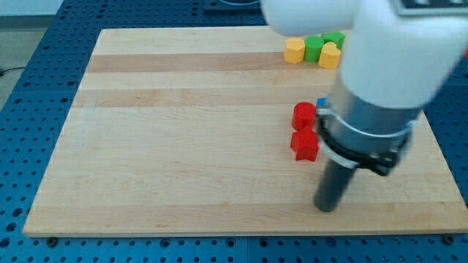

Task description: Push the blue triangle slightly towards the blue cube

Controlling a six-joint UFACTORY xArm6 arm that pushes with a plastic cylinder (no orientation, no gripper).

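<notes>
Arm hides blue block — view's left open

The wooden board [183, 146] carries two red blocks [304, 130], yellow blocks [295, 50], green blocks [314, 47] and a blue sliver [321, 103].

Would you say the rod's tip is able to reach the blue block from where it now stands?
Probably, but I cannot be sure. My tip rests below two red blocks. Only a blue corner shows beside the upper red one; the arm hides the rest.

My tip [327, 207] rests on the wooden board [175, 146] below the two red blocks [304, 131]
</notes>
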